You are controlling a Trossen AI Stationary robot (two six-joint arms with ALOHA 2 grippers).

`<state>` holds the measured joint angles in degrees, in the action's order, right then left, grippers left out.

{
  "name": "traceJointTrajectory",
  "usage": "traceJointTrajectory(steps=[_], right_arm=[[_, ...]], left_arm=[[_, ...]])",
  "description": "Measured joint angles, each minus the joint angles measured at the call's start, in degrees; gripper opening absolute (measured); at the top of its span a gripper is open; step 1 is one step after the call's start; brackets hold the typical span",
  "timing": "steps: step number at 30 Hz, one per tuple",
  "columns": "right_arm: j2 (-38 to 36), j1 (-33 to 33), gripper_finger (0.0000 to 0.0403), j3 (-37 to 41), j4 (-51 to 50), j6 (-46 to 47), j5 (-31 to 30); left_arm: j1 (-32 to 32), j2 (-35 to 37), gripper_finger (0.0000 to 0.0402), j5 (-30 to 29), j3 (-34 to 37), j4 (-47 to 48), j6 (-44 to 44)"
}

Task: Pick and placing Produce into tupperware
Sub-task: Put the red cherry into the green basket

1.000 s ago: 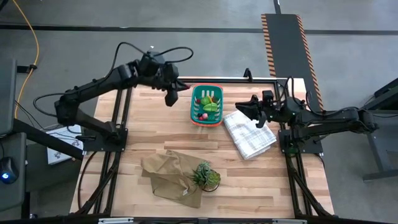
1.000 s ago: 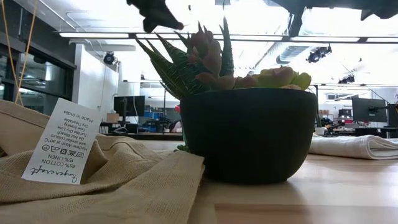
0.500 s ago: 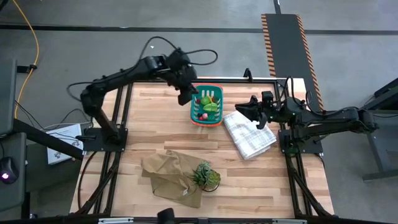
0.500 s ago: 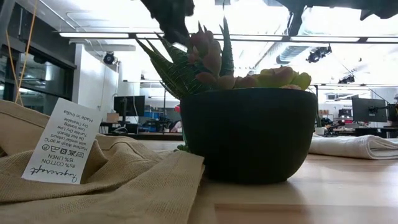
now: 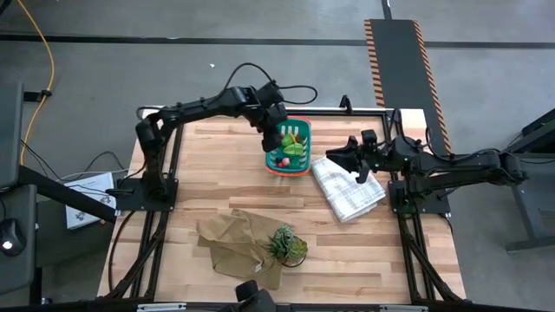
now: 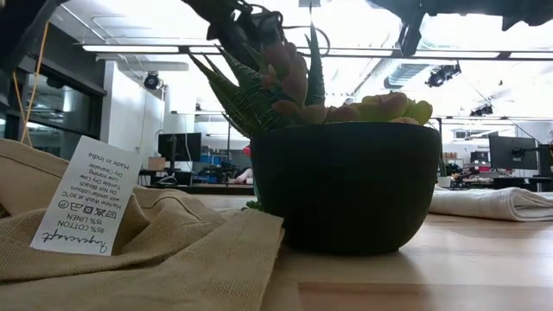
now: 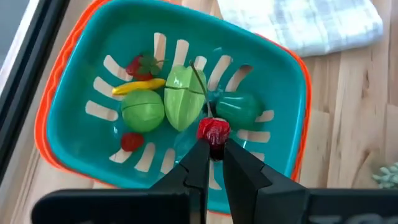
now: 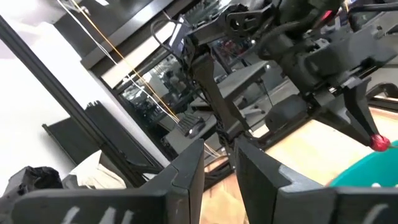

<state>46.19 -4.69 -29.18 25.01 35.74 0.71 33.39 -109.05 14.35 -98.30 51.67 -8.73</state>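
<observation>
The teal basket (image 5: 289, 171) stands at the table's far middle. It holds light green lumps (image 7: 163, 109), a yellow piece (image 7: 130, 88), a dark green piece (image 7: 239, 109) and small red pieces (image 7: 132, 141). My left gripper (image 5: 275, 142) hangs over the basket's left part, shut on a small red ball (image 7: 213, 129). The right wrist view also shows that ball (image 8: 379, 142). My right gripper (image 5: 335, 156) waits above the far corner of the white checked cloth (image 5: 349, 189), its fingers a little apart and empty (image 8: 219, 152). My left gripper pinches the small red ball (image 7: 213, 130) between its two fingertips, at their free ends. The fingers come from above, pointing down into the basket. The ball is lifted clear, above the produce on the basket's floor.
A tan cloth (image 5: 234, 244) with a label lies near the front edge, and the spiky potted plant (image 5: 286, 245) stands just beside its right edge. The low view is filled by the pot (image 6: 346, 186). Bare wood shows at the table's left and right.
My left gripper has gone toward the table's right edge, from left of the basket to above it, still shut on the red ball.
</observation>
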Motion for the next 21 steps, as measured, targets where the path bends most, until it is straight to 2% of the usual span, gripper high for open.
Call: traceJointTrajectory(steps=[8, 21], right_arm=[[0.00, -0.02, 0.0079, 0.00, -0.86, -1.26, 0.22], [0.02, -0.17, 0.0079, 0.00, -1.88, -2.16, 0.22]], left_arm=[[0.00, -2.71, 0.0028, -0.47, 0.00, -3.81, 0.13], [0.00, -6.51, 0.0028, -0.39, 0.00, -3.27, 0.00]])
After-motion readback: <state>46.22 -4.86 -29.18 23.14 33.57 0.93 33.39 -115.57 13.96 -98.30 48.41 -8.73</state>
